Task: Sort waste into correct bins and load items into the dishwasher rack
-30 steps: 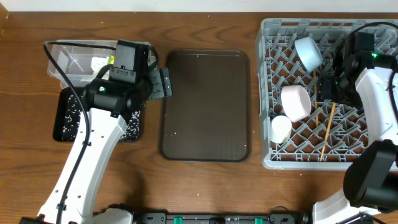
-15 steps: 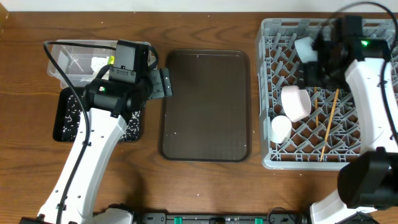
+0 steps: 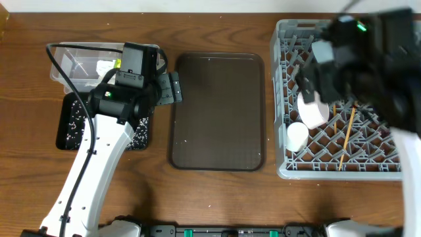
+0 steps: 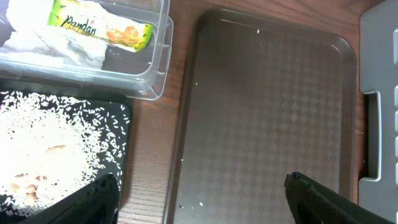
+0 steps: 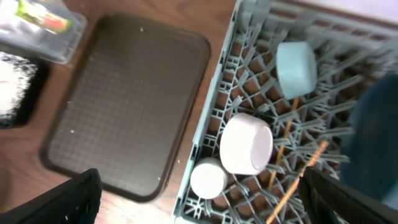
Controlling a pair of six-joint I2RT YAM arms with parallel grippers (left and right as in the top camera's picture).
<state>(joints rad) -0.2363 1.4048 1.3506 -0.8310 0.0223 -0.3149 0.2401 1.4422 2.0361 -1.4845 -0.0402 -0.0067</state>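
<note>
Right gripper, mine: fingers spread wide, empty, hanging over the dishwasher rack. White bowl lies straight beneath me, on its side. Chopsticks slant just beside it. Left gripper, also spread, is well apart by the clear tub.

A brown serving tray, long sides running twelve to six o'clock, lies flat mid-way across the wooden table.

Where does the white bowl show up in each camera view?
Overhead: white bowl right of middle, just above the small white cup.
Left wrist: not in view.
Right wrist: lower centre, beside the same cup.
Shared landmark: the brown tray, visible in all three views.
</note>
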